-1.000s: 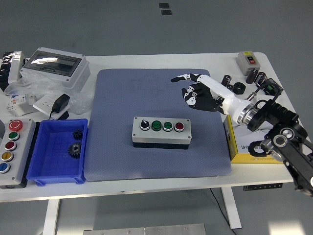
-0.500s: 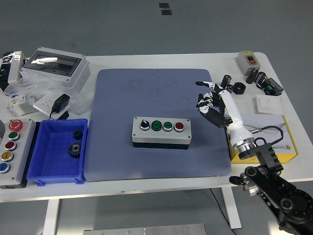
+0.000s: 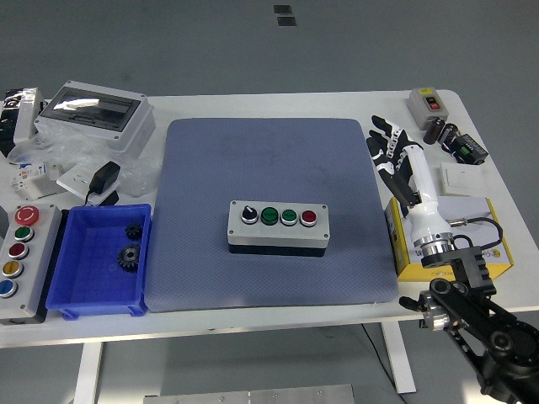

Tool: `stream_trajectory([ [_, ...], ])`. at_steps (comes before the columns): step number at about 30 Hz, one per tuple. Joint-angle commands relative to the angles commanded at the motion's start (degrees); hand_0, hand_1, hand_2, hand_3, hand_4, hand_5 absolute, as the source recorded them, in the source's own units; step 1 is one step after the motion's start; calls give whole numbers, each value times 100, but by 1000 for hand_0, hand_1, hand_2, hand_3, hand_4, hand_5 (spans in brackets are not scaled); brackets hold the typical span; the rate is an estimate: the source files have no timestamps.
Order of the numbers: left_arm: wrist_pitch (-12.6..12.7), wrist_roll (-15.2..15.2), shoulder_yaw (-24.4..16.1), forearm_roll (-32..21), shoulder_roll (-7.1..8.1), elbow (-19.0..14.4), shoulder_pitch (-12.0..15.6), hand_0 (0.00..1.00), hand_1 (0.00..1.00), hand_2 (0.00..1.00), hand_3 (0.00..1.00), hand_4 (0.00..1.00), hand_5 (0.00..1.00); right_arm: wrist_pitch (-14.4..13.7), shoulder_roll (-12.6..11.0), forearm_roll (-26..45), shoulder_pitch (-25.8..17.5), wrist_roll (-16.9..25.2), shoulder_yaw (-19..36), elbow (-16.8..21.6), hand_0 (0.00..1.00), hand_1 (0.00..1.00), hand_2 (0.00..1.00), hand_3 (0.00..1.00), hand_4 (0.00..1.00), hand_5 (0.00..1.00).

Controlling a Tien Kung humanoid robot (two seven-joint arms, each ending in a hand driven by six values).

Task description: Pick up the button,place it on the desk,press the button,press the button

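Grey floor all round, and a white table (image 3: 253, 316) carrying a blue-grey mat (image 3: 269, 168) across its middle.

Head view, the only one we have: the button box (image 3: 278, 227) sits flat on the mat, a little toward the near edge and about midway between its left and right sides. Along the lid run a black selector, two green buttons and a red one. Nothing touches it. The right hand (image 3: 389, 147) hangs over the mat's far right corner, well apart from the box, fingers spread and relaxed, gripping nothing. Its white forearm runs back over a yellow box (image 3: 488, 252) at the right edge. No left arm in the picture.

At the left edge sit a blue bin (image 3: 76, 286) with gears in it and a second control station (image 3: 21, 252).

By the look of it, that button box is a rigid plastic housing, light to moderate in weight, smooth-sided and likely a bit slippery. I'd take it across the two long sides, clear of the caps. Pressing wants one fingertip straight down on a cap.
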Motion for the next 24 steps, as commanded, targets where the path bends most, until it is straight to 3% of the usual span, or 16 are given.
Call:
stream_trajectory([
  [24,37,4,-159,257,82,0,-29,611,603,530,597,620,196,94,-9,154,-103,41,242,107,820,776,777,789,887,998],
])
